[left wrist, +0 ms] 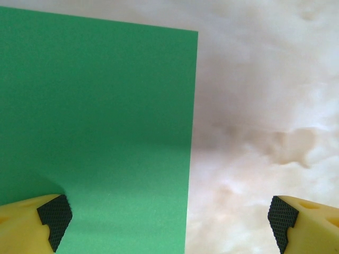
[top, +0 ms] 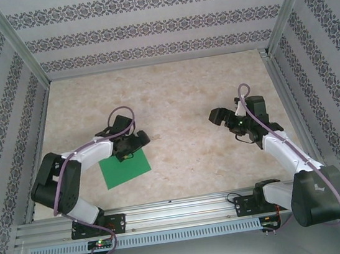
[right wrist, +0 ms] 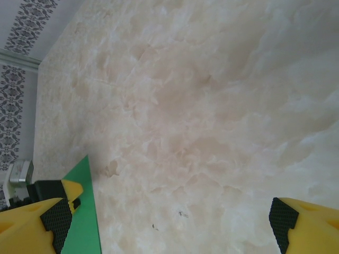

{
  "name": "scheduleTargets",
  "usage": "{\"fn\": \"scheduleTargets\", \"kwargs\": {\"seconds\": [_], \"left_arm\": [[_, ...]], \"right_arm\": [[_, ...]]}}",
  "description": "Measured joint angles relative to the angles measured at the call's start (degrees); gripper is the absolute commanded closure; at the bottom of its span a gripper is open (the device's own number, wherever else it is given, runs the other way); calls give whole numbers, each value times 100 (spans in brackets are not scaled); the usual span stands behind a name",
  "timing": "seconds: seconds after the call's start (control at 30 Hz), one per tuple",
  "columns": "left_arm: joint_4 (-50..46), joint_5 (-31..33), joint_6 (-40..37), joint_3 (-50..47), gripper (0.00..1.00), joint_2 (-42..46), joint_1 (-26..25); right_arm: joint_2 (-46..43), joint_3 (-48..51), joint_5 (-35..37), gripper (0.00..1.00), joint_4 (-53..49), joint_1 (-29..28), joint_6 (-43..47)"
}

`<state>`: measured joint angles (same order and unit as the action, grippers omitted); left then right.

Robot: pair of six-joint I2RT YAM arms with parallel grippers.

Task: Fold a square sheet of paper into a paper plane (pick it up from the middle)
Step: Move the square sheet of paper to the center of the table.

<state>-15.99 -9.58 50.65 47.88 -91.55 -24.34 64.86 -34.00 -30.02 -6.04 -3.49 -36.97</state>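
Observation:
The square sheet of paper [top: 124,169] lies flat and bright green on the marble table, near the front left. My left gripper [top: 133,144] hovers over its far right corner, jaws wide open and empty. In the left wrist view the square sheet of paper [left wrist: 100,132] covers the left half, its right edge running down between my fingertips [left wrist: 53,217]; the left gripper [left wrist: 169,219] holds nothing. My right gripper [top: 221,116] stands open over bare table at the right. The right wrist view catches a sliver of the square sheet of paper [right wrist: 85,211] at lower left, beside the open right gripper [right wrist: 169,222].
Patterned walls enclose the table [top: 178,94] at the back and on both sides. An aluminium rail [top: 182,216] runs along the near edge by the arm bases. Bare marble stretches between the two grippers and toward the back wall.

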Motion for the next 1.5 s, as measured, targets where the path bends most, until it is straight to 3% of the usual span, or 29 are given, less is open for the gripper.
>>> {"fn": "scheduleTargets", "kwargs": {"seconds": [0.23,0.4,0.5,0.67,0.87,1.0,1.2,1.5], "left_arm": [[468,-369,214,992,0,-925,-651],[433,-472,249,1067,0,-866,-748],[138,-208,190,1064,0,-413,-743],[-63,577,116,616,0,1165,-584],[-275,1209,33,-546,0,2706,249],[-420,1445,9,-1316,0,3414,514],[-546,1582,-251,-1585,0,4155,584],[-546,1587,-549,-1692,0,4210,605]], "right_arm": [[2,44,-28,2,0,-367,-61],[-2,44,136,2,-4,-999,-114],[-2,44,409,3,4,-1585,-223],[234,-55,957,6,17,-2599,-398],[1539,-1045,1379,9,15,-3569,-535],[2728,-2131,1451,11,24,-4079,-535],[3901,-3250,1432,11,-66,-4325,-535],[4784,-3845,1248,12,-179,-4325,-616]]}}
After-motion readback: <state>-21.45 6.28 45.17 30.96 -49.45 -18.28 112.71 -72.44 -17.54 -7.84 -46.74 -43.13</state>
